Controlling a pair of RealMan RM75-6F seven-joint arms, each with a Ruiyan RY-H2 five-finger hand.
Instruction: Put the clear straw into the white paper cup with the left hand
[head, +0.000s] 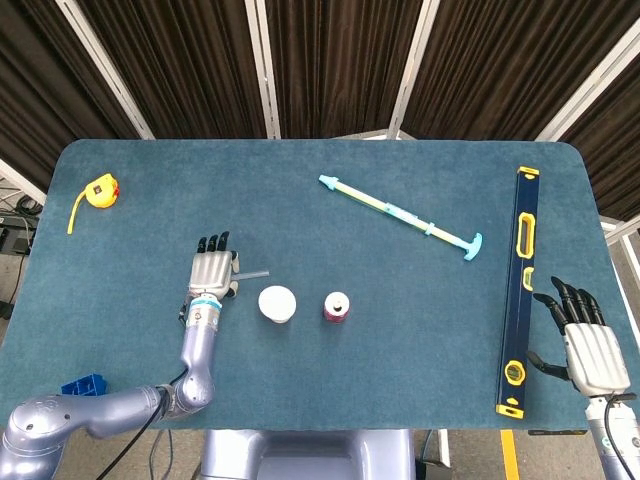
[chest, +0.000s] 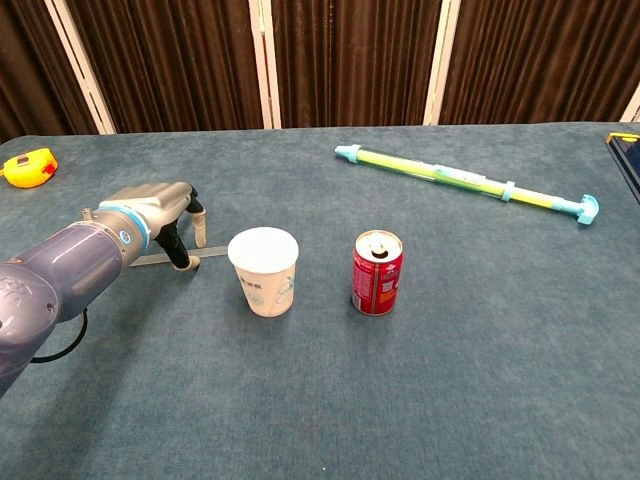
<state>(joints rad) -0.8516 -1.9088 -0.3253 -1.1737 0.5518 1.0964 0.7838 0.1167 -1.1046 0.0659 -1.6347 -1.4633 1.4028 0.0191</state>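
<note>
The clear straw lies flat on the blue table, just left of the upright white paper cup. In the head view only the straw's end shows, beside the cup. My left hand is lowered over the straw's middle. Its fingertips touch down at the straw and the thumb is down at the table on its near side. The straw is not lifted. My left hand points away from me. My right hand hangs off the table's right front corner with its fingers spread, holding nothing.
A red can stands right of the cup. A long green and cyan pump lies further back. A dark level runs along the right edge. A yellow tape measure sits far left.
</note>
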